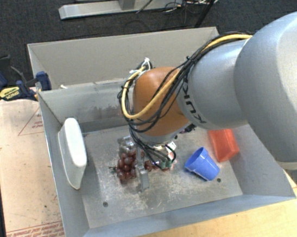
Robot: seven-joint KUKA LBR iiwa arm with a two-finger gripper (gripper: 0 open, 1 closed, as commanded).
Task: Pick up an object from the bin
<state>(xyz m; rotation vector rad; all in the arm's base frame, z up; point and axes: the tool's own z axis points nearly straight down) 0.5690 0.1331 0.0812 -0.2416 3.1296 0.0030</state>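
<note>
Four things lie about the claw (pixel 140 172): well left, a white oblong dish (pixel 72 150); close at its left, a dark red bunch (pixel 125 166); right, a blue cup (pixel 201 163) and an orange block (pixel 223 143). It looks like the grasp step (whether the claw is spread or pressed together, I cannot tell). Next it needs a firm pinch on the bunch, then a straight lift.

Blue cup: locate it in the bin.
In the camera view the blue cup lies on its side on the bin floor, right of centre, beside the orange-red object and right of the gripper.
</note>
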